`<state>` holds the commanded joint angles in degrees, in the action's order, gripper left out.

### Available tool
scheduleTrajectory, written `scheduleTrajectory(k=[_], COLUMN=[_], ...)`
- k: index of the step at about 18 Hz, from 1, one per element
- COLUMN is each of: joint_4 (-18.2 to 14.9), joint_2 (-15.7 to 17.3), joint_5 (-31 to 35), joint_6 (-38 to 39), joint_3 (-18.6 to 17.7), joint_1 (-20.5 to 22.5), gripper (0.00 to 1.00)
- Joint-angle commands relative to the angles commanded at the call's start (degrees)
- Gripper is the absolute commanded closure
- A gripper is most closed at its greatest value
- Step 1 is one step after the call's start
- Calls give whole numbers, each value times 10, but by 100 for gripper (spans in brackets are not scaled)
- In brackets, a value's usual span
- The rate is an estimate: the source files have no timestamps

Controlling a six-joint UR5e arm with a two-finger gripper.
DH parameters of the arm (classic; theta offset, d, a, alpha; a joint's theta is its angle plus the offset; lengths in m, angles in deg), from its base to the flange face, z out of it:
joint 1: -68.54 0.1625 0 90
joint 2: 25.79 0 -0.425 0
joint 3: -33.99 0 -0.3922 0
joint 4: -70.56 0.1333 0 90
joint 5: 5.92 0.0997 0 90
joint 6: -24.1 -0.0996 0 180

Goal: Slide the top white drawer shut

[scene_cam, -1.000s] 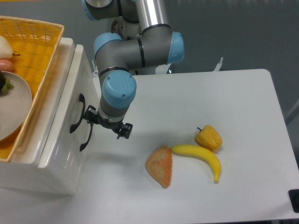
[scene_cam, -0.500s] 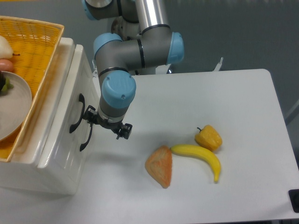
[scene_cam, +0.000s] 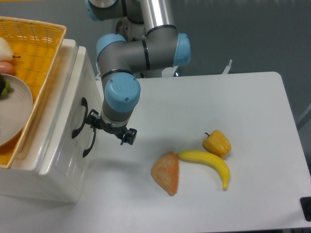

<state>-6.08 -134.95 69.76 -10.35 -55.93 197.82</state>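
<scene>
The top white drawer [scene_cam: 68, 104] is the upper front of the white cabinet at the left, and its black curved handle [scene_cam: 79, 118] faces right. The lower white drawer front [scene_cam: 73, 167] carries a like handle [scene_cam: 90, 141]. My gripper [scene_cam: 103, 128] points down right beside these handles, close against the drawer fronts. The blue-capped wrist [scene_cam: 121, 97] leaves its fingers in view below it, wide open. Whether it touches the drawer front cannot be told.
A yellow wicker basket [scene_cam: 46, 43] with a grey plate [scene_cam: 12, 114] and fruit sits on top of the cabinet. On the white table [scene_cam: 252, 111] lie an orange wedge [scene_cam: 166, 173], a banana [scene_cam: 206, 164] and a yellow pepper [scene_cam: 217, 142].
The wrist and gripper have edged a few pixels to the left, toward the drawer fronts. Nothing else has moved.
</scene>
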Motion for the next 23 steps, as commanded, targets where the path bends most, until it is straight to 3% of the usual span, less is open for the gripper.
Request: scheduleTrajectory(k=[6,14,20,23], joint_4=[-4,-5,2,1], joint_2=[4,16,15,14], joint_5=[21,99,132,134], joint_6=[-11,-104,-300,-340], joint_3=[7,9,12,12], joint_1=[50,78,101,119], gripper=[0,0,0,0])
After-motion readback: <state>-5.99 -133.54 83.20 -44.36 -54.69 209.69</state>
